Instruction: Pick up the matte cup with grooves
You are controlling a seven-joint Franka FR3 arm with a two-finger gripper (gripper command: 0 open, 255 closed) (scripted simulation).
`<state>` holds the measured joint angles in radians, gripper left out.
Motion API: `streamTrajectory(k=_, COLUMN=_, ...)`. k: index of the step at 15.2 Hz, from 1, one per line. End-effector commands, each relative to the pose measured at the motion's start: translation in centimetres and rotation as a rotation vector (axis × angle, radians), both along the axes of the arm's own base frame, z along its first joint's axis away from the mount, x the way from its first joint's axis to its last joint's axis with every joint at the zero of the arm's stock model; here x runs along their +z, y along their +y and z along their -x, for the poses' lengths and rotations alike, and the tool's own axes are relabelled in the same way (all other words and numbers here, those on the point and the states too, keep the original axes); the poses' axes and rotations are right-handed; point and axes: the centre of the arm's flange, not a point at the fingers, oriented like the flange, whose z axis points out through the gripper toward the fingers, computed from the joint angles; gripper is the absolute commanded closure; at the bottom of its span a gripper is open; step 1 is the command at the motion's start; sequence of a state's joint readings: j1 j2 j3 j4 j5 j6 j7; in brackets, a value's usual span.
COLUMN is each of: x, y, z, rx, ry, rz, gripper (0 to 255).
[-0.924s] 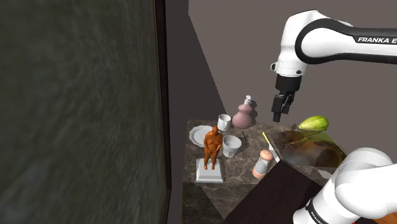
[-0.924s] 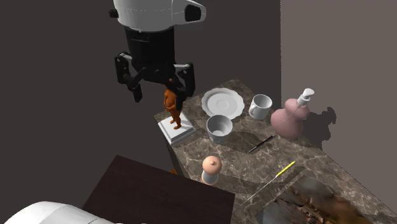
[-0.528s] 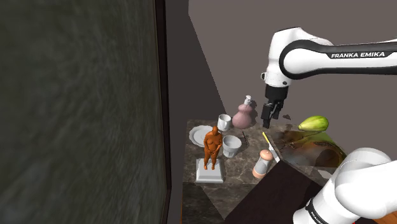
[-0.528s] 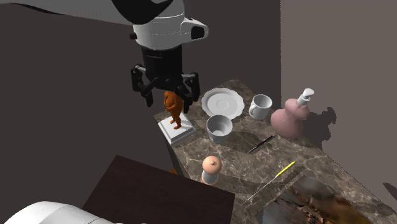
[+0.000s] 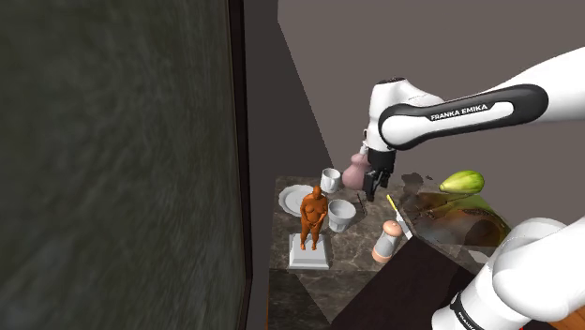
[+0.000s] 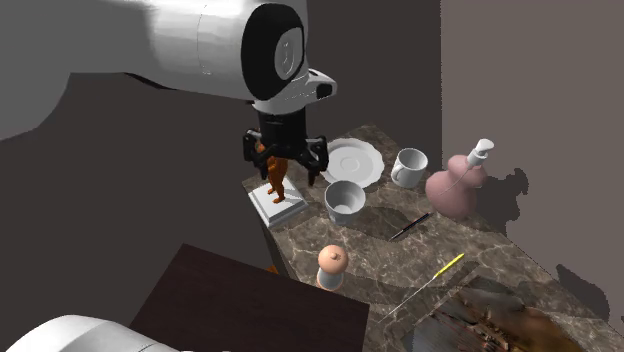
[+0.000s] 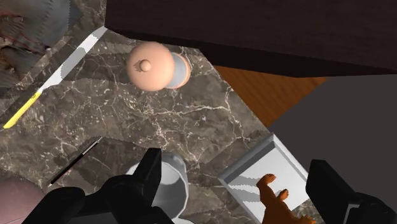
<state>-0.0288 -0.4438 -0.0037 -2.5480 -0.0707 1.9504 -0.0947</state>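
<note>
Your gripper (image 6: 286,170) hangs with its fingers spread wide, grasping nothing. The grooved grey cup (image 6: 343,200) stands on the dark, white-veined marble counter (image 6: 400,255), between the white plate (image 6: 350,160) and the orange figurine (image 6: 270,175). Plain grey walls (image 6: 520,90) close the corner. The arm (image 5: 464,111) reads "FRANKA EMIKA".

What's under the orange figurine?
A pale square plinth, sitting at the marble counter's corner. The figurine stands on it; the counter beneath the plinth is covered.
</note>
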Motion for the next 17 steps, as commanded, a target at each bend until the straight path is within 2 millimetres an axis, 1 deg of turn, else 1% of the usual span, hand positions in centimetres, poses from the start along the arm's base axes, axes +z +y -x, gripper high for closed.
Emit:
streamTrajectory(k=1, x=-2.3, y=0.0, z=-1.6, rx=0.004, ry=-0.006, rz=0.012, gripper=0)
streamTrajectory(k=17, x=-19.8, y=-2.1, z=-12.7, rx=0.03, ry=-0.032, rz=0.11, gripper=0)
